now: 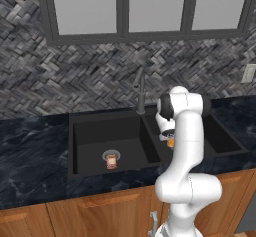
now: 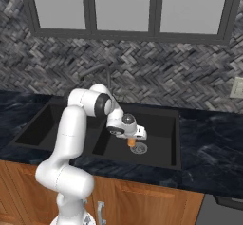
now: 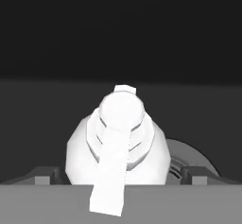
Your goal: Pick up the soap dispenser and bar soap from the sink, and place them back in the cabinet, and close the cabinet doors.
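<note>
The soap dispenser (image 2: 131,142), orange with a white pump top (image 3: 119,124), stands upright in the right basin of the black sink (image 1: 75,136), beside the round drain (image 2: 139,148). My gripper (image 3: 120,173) hangs straight above it, open, with a fingertip (image 3: 43,174) on either side of the bottle and not touching it. The orange body peeks out below the hand (image 1: 170,142). In the left basin the bar soap (image 1: 112,162), reddish-brown, lies on the silver drain. Wooden cabinet doors are in view below the counter.
A slim dark faucet (image 1: 141,93) rises behind the divider between the basins, close to my arm. Black marble counter (image 1: 30,151) flanks the sink. Grey-framed cabinet doors (image 1: 87,6) sit above the herringbone wall, with an outlet (image 2: 236,87) on the right.
</note>
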You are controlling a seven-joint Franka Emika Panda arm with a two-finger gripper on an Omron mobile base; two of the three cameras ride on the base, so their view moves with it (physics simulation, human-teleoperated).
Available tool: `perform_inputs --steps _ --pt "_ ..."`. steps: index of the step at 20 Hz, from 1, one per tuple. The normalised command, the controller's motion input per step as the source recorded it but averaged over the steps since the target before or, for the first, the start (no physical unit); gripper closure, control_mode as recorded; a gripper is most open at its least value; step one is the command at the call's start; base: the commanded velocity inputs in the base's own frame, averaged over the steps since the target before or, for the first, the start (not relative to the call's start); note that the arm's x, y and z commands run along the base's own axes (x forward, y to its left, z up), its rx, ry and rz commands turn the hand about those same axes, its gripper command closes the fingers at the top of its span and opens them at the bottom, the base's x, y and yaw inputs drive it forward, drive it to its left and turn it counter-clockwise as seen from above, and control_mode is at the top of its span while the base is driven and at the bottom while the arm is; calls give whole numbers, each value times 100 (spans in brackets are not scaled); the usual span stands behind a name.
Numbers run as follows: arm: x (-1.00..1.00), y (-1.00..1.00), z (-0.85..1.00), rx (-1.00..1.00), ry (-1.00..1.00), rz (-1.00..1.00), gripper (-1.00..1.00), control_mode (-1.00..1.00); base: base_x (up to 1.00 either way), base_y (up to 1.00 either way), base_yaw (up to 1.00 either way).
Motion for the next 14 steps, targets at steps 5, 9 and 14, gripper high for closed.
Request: perform_inputs --steps 5,9,14 --pt "13 0 -4 0 0 0 -100 -100 0 0 0" --pt "3 0 -13 0 0 0 100 -100 0 0 0" --pt "0 0 -4 0 0 0 100 -100 0 0 0"
